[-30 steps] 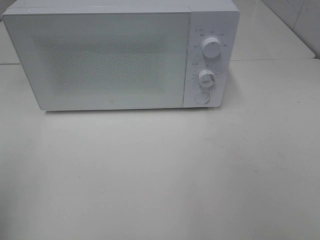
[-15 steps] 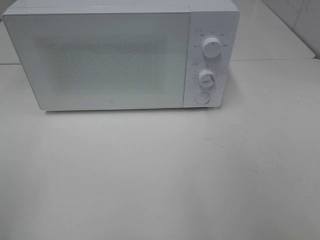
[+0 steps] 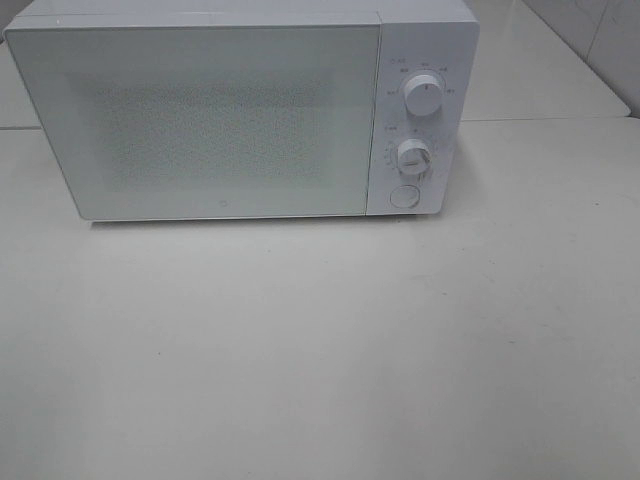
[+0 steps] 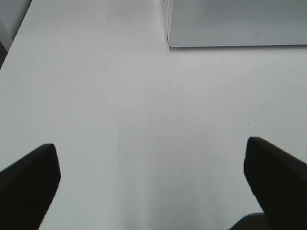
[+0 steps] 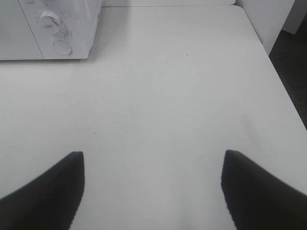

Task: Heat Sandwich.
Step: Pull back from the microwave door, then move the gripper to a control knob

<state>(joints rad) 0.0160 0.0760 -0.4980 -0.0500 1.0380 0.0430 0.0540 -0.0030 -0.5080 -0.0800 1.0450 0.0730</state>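
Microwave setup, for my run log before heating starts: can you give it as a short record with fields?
microwave: on the table, door shut
controls: upper knob, lower knob, round button, right of the door
sandwich: not in view
left hand: open, over bare table, holding nothing
right hand: open, over bare table, holding nothing

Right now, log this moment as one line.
microwave: closed, on table | sandwich: not in view | left gripper: open, empty, over table | right gripper: open, empty, over table
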